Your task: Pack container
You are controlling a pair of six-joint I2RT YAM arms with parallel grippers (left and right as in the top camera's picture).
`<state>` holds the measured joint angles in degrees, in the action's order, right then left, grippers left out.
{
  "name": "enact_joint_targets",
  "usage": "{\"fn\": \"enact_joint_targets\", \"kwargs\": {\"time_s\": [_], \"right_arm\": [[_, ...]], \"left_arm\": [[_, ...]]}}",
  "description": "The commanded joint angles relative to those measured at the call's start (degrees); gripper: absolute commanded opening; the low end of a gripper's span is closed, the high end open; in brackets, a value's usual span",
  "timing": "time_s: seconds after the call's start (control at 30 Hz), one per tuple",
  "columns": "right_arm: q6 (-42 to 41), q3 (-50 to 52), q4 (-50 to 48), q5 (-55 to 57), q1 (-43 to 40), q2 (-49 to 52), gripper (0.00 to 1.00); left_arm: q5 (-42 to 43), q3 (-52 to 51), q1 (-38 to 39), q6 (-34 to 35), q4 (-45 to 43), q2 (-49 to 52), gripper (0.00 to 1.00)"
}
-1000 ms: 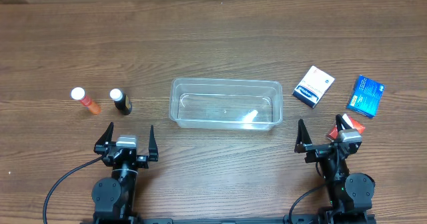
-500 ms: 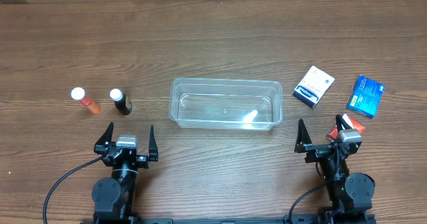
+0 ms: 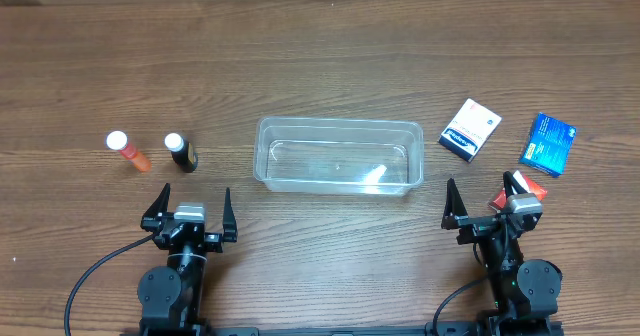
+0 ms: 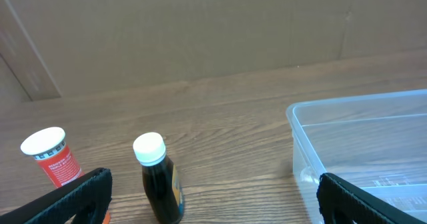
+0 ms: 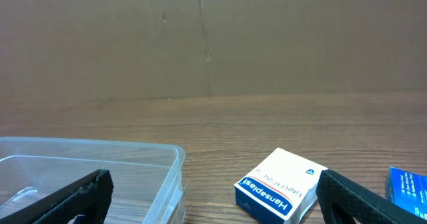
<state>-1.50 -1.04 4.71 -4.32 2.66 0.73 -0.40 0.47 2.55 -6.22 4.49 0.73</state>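
The clear, see-through plastic rectangular container [image 3: 338, 123] sits at the middle of the bench, its long sides parallel to the near edge. Toward the left edge stand a dark glass bottle with a white cap [image 3: 181, 152] and, beyond it, an orange bottle with a white cap [image 3: 127, 150], well apart from the bin. Toward the right edge lie a white and dark-blue cardboard box [image 3: 470, 129] and, further out, a blue cardboard box [image 3: 548, 144]. At the near edge the left gripper [image 3: 196, 191] and the right gripper [image 3: 480, 186] both have their fingers spread wide apart. A small red-and-white object [image 3: 527, 187] lies just beside the right gripper; I cannot tell what it is.
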Motion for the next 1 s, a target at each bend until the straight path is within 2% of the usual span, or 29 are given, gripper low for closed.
{"fn": "enact_joint_targets", "kwargs": {"time_s": [0.0,0.3,0.37,0.43,0.6,0.87,0.97], "right_arm": [[-0.2,0.6,-0.3,-0.4,0.2,-0.6,1.0],[-3.3,0.5,-0.3,-0.9,0.2,-0.5,1.0],[-3.3,-1.5,3.5,-0.9,0.2,-0.5,1.0],[-3.5,-4.7,7.9,-0.7,0.2,0.2,1.0],[-9.3,-15.6,14.5,-0.7,0.2,7.8,1.0],[-9.2,-43.1,32.5,-1.8,0.2,34.9,1.0],[-9.2,-54.8,43.0,-1.8,0.2,47.3,1.0]], "left_arm": [[0.9,-0.2,0.2,-1.0,-0.1,-0.5,1.0],[1.6,-0.2,0.2,-0.7,-0.7,-0.5,1.0],[1.5,0.5,0.2,5.0,-0.4,-0.5,1.0],[1.5,3.6,0.2,9.7,3.8,-0.5,1.0],[1.6,15.9,0.2,13.7,10.4,2.4,1.0],[1.3,43.0,0.2,15.5,29.8,28.8,1.0],[2.0,54.9,0.2,15.5,39.5,41.2,1.0]]}}
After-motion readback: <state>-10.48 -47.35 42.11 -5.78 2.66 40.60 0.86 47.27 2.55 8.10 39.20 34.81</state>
